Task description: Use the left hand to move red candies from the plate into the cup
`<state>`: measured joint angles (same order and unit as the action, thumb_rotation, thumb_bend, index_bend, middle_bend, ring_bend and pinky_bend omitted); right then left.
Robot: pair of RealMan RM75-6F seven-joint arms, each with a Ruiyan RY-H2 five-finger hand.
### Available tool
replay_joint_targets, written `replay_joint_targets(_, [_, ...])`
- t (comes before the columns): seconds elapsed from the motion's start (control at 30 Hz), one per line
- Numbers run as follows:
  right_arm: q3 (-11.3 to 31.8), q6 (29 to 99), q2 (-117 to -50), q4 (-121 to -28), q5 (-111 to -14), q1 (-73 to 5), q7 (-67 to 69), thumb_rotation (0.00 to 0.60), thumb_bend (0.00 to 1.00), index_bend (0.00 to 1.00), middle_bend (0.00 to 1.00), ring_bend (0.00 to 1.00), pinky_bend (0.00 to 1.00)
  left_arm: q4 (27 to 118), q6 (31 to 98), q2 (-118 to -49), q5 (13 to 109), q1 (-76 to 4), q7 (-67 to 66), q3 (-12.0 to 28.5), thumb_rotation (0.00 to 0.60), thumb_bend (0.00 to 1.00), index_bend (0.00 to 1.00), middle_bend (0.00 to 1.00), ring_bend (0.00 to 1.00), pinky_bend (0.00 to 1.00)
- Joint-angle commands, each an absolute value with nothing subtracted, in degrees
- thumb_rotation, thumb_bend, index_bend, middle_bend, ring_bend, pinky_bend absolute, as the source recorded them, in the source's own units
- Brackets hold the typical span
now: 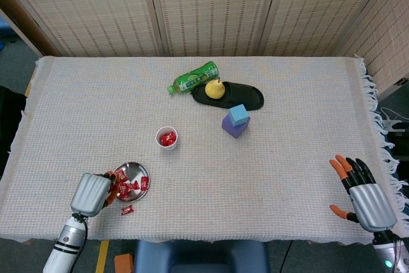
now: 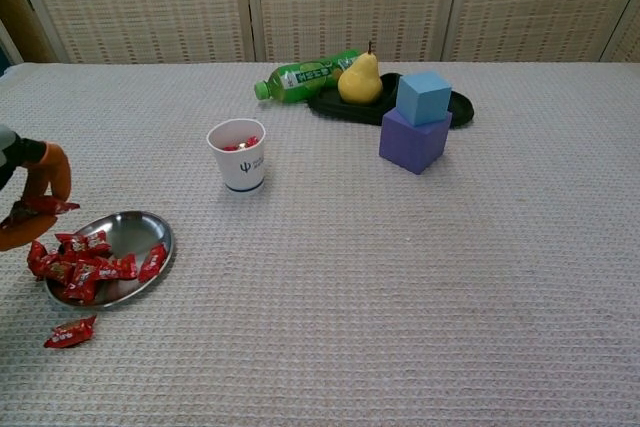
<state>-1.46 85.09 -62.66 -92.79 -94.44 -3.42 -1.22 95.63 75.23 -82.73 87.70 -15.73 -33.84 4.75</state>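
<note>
A round metal plate (image 1: pixel 138 172) (image 2: pixel 135 232) near the table's front left holds several red candies (image 1: pixel 126 188) (image 2: pixel 86 267). One more red candy (image 1: pixel 127 210) (image 2: pixel 70 332) lies on the cloth just in front of it. The white paper cup (image 1: pixel 167 137) (image 2: pixel 238 155), with red candies inside, stands behind and to the right of the plate. My left hand (image 1: pixel 93 194) (image 2: pixel 28 209) hovers at the plate's left edge and pinches a red candy (image 2: pixel 42 206) above the pile. My right hand (image 1: pixel 364 195) stays at the front right edge, fingers spread, holding nothing.
A green bottle (image 1: pixel 193 77) (image 2: pixel 303 76) lies at the back beside a black tray (image 1: pixel 246 98) (image 2: pixel 458 107) bearing a yellow pear (image 1: pixel 215 88) (image 2: pixel 361 79). A blue cube (image 1: pixel 238 115) (image 2: pixel 424 96) sits on a purple block (image 1: pixel 231 128) (image 2: pixel 412 142) right of the cup.
</note>
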Motion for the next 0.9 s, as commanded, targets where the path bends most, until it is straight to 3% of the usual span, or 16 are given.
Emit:
replay_joint_targets(0.03, [-1.16,85.44,-62.55,-92.63,-93.86,-3.22,-0.84,0.6,0.0,0.0,0.0,0.0,0.0,99.4,70.17,-82.17,84.15,-20.38,-35.49,8.88,0.6,0.42,0.6,0.65,0.78,1.0])
replay_joint_targets(0.33, [-0.4,85.52,-62.35,-92.35,-92.22,-3.1,-0.01,0.6,0.0,0.0,0.0,0.0,0.0,98.98,63.11,-83.69,75.29,-27.58,-38.54,13.59,0.6,0.42,0.61,0.65,0.78,1.0])
replay_joint_targets(0.57, [0.32,85.0,-62.35,-92.34,-90.42,-3.18,-0.11,0.6,0.0,0.0,0.0,0.0,0.0,91.58,59.77,-88.33,69.77,-34.74,-39.73,17.69,0.6,0.42,0.62,0.65,0.78,1.0])
replay_joint_targets(0.9, [1.15,84.11,-62.53,-92.11,-88.47,-3.45,-0.48,0.6,0.0,0.0,0.0,0.0,0.0,81.6,56.87,-94.91,65.14,-42.92,-40.48,19.33,0.6,0.42,0.61,0.64,0.78,1.0])
